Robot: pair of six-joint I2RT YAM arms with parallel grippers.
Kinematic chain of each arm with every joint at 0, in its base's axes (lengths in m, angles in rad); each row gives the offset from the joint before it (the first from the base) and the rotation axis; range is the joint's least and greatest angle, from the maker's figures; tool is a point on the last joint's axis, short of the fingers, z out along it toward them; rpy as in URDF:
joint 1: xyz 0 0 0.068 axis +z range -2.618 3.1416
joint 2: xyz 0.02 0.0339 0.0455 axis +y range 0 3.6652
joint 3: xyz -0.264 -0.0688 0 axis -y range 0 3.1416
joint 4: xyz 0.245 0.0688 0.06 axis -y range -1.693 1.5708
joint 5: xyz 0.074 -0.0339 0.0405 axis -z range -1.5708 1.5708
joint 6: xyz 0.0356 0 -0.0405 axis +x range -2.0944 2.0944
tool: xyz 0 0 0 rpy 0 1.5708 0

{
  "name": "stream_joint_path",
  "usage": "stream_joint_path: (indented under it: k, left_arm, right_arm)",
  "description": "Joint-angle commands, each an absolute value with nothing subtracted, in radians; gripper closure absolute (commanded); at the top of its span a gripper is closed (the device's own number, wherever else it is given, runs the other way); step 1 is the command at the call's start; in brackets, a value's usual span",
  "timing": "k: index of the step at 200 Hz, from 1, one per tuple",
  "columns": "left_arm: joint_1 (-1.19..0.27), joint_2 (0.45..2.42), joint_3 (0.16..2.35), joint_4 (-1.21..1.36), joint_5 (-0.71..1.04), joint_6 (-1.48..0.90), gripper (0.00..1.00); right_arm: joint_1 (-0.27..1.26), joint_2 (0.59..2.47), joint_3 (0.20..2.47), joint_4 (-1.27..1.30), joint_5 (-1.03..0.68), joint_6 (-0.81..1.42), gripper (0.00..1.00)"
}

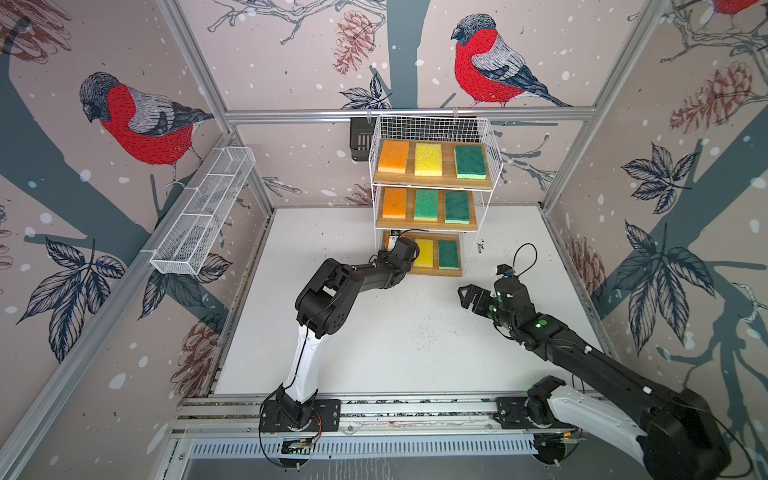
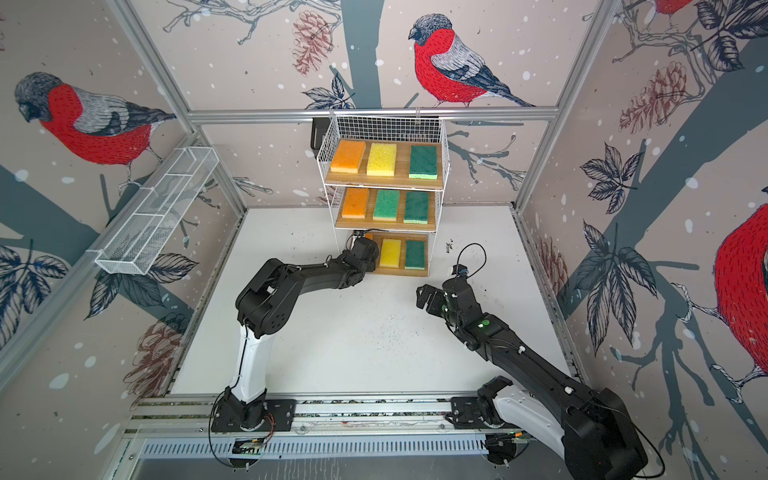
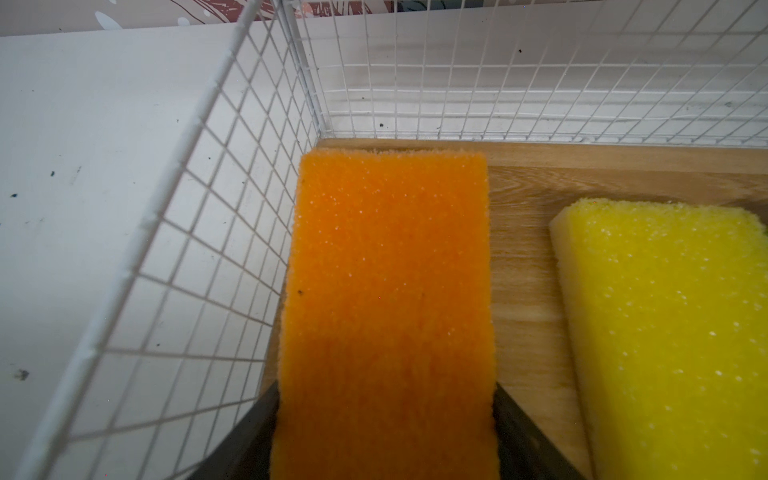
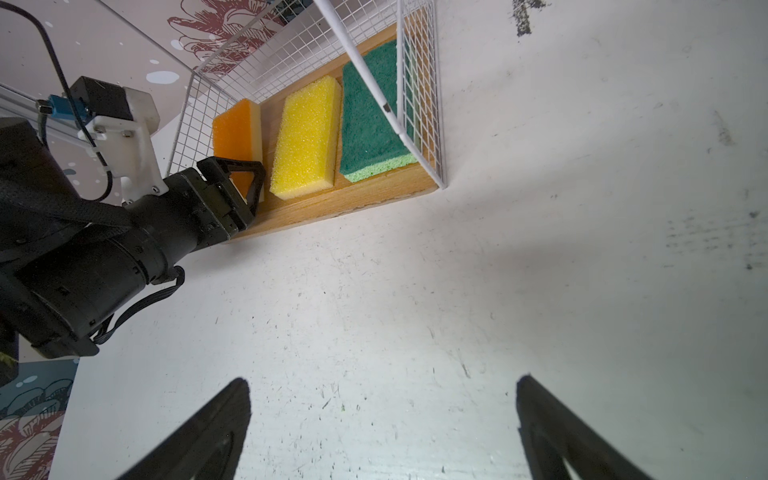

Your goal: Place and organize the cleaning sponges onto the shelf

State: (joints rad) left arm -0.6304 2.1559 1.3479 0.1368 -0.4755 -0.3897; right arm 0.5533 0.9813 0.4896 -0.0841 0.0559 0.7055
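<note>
Left gripper (image 3: pixel 385 390): jaws touch both long sides of orange sponge (image 3: pixel 390 257); clamped or loose, cannot tell.
Shelf (image 3: pixel 530 270): orange sponge lies flat on bottom board, against wire wall; yellow sponge (image 3: pixel 665 332) near.
Right gripper (image 4: pixel 384 432): jaws wide apart, empty, over table (image 4: pixel 540 249).

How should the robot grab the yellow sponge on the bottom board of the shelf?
I'd pinch the yellow sponge across its narrow width at the near short end, coming in from the open front of the shelf. It lies flat, pointing front to back, with bare wood gaps beside the orange sponge and green sponge for the jaws.
</note>
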Motion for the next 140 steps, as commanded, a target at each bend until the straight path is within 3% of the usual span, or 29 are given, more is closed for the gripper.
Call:
stream_joint_path:
  k: [1,140]
  left_arm:
    - [-0.628,2.159,1.352,0.110,-0.470,-0.397,0.31]
    - [-0.629,2.139,1.360,0.078,-0.465,-0.420,0.26]
  right_arm:
    - [0.552,0.982,0.494,-0.069,0.063,0.703,0.01]
    - [0.554,0.973,0.494,-0.071,0.064,0.699,0.01]
